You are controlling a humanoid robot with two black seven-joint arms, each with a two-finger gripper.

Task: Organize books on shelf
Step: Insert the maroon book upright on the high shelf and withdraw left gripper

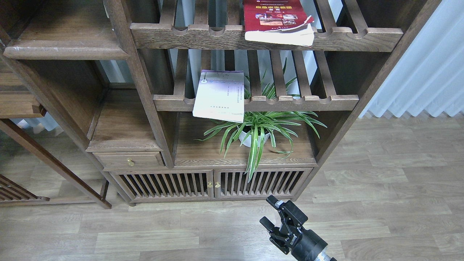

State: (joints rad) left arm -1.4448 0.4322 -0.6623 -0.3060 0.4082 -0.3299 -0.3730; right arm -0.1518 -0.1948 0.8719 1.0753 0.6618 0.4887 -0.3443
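Now: reaching step | right end effector [272, 214] open, empty, high over floor | lavender-white book [219, 96] far above-left on slatted rack | next: stay put, probably.

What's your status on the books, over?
Right gripper open, empty, high over floor; left arm out of view. Red book on top rack, pale book overhanging middle rack. Plant below, not blocking.

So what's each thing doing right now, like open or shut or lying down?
Red book: lying flat on the top slatted rack, front hanging over the rail.
Lavender-white book: lying flat on the middle rack, overhanging.
Cabinet doors: shut.
Small drawer: shut.
Potted plant: upright.
Right pincer: open, holding nothing.
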